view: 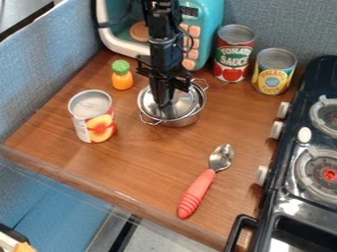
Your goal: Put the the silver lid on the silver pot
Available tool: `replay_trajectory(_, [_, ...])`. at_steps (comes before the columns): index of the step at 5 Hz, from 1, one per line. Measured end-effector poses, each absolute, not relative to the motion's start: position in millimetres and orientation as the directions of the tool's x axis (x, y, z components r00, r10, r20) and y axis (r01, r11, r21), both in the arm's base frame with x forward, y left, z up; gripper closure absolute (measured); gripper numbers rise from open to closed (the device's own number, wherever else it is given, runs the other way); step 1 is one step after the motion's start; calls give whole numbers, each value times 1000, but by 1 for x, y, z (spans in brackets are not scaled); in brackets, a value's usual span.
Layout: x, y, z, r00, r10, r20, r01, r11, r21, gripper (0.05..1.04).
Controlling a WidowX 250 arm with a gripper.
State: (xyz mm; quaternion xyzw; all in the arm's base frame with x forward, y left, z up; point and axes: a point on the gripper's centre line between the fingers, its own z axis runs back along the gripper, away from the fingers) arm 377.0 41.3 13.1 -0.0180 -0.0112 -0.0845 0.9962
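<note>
Hanging right over the silver pot (187,120), here's the gripper (164,102), down at the silver lid (187,102) across the pot's mouth; whether the jaws are open or closed, I can't tell.

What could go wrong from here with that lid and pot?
The tool is right down at the lid, so lifting away might drag it askew. A sideways nudge could shift the pot, which stands on the counter. The toy pineapple stands close by, so a swing that way might knock it over.
</note>
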Motion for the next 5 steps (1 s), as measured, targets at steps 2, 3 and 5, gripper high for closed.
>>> replay_trajectory(2, [390, 37, 13, 987, -154, 43, 156, 986, -57, 1007])
replay_trajectory(3, [389, 27, 15, 985, -168, 44, 170, 984, -55, 843])
replay_trajectory(5, [379, 21, 84, 968, -171, 186, 176, 984, -10, 275])
